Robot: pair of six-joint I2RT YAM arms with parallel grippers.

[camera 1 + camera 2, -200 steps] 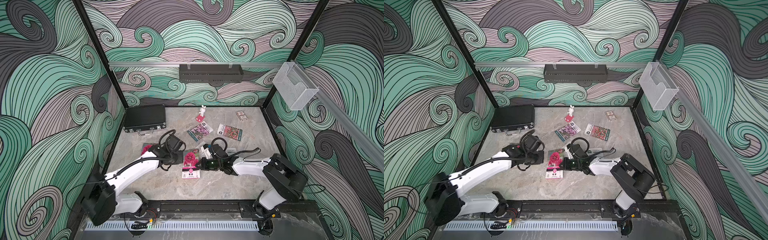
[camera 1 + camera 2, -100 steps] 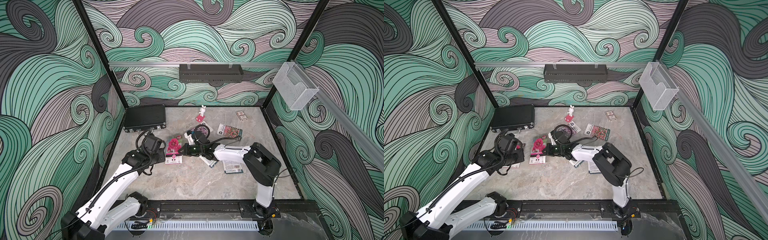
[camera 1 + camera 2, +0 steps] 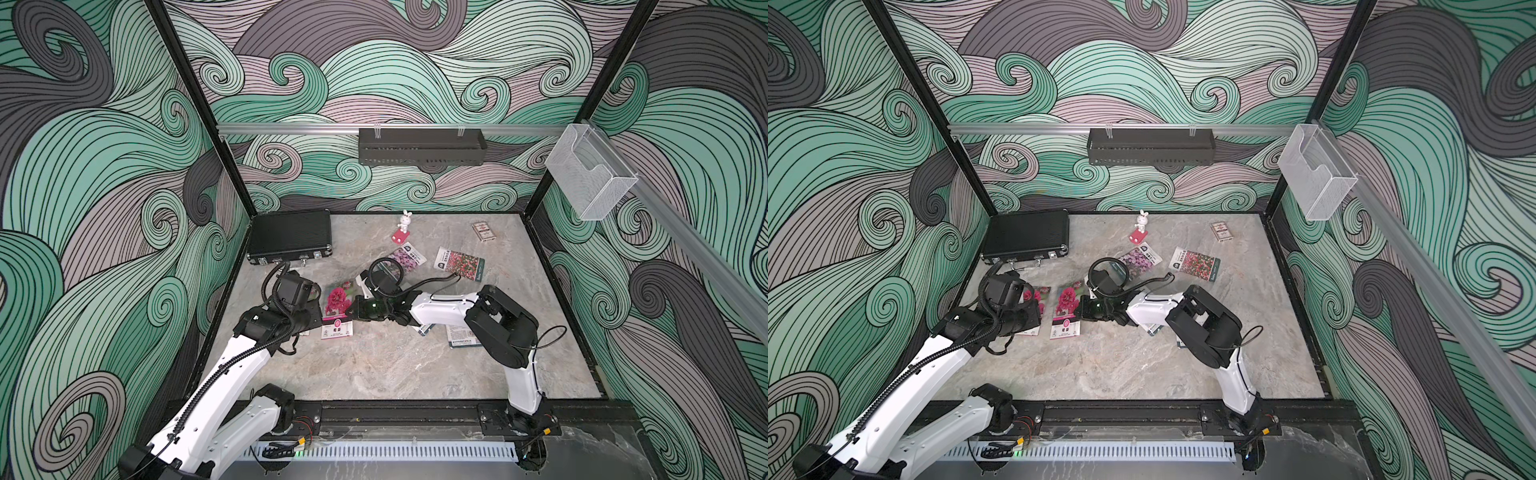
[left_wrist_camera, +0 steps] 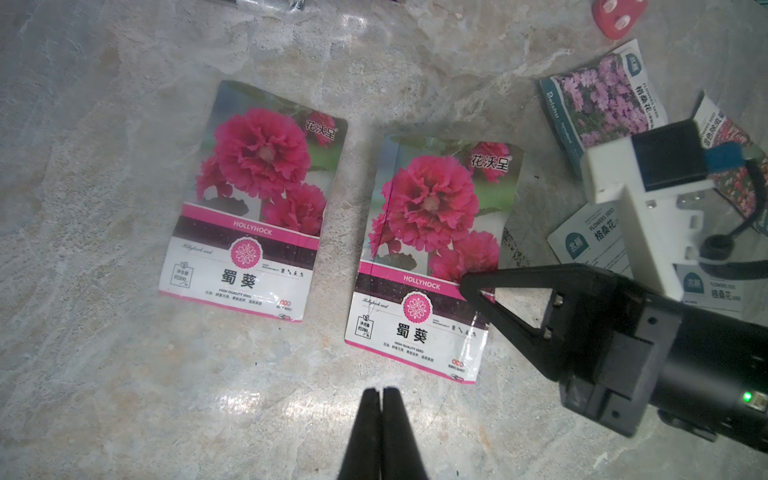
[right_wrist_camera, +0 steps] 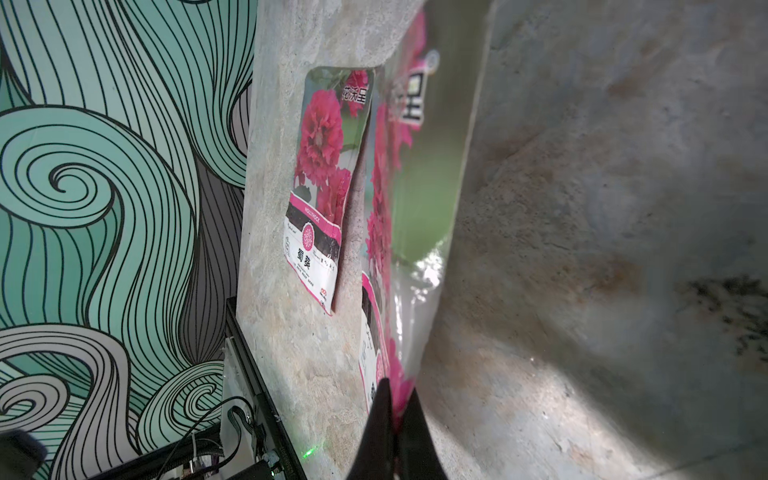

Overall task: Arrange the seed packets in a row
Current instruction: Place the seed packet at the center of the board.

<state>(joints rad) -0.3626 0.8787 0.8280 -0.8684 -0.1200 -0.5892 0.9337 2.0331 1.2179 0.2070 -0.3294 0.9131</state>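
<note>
Pinching magenta packet (image 4: 419, 257) in right hand (image 4: 467, 284), left hand (image 4: 381, 392) pressed together, black case (image 3: 291, 235) shut.

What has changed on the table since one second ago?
The right gripper, shut on the edge of a hollyhock packet, has drawn it toward the robot's left, beside the second hollyhock packet. The left gripper, shut and empty, has pulled back toward its own side. The purple-flower packet, red-flower packet, rabbit figurine and black case have not moved.

I count six packets (image 4: 432, 257), two of them hollyhock, plus one rabbit (image 3: 404, 220), one case (image 3: 291, 237), one card box (image 3: 482, 231).
</note>
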